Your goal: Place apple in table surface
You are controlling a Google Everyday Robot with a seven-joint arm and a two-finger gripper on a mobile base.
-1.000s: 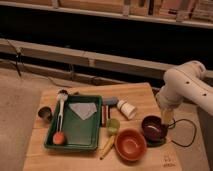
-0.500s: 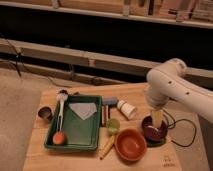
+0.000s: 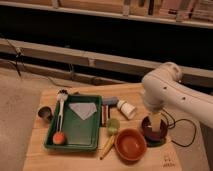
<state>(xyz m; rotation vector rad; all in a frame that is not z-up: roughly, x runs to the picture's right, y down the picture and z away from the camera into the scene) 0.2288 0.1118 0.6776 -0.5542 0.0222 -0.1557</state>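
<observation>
The apple [image 3: 59, 137] is a small orange-red ball lying in the near left corner of the dark green tray [image 3: 75, 146]. The tray rests on the light wooden table surface [image 3: 42, 152]. My gripper [image 3: 155, 123] hangs from the white arm [image 3: 162, 92] at the right side of the table, open well above a dark maroon bowl [image 3: 150, 135]. It is far to the right of the apple and not touching it.
An orange bowl [image 3: 131, 144] and a yellow-green cup [image 3: 113, 125] stand between tray and gripper. A white cup [image 3: 126, 108] lies on its side behind them. The tray also holds a brush [image 3: 61, 107] and a napkin [image 3: 83, 110]. A metal cup [image 3: 45, 113] is at far left, a cable [image 3: 181, 136] at right.
The arm has swung leftward from the table's right edge and is now over the dark bowl. The apple has stayed in the tray.
</observation>
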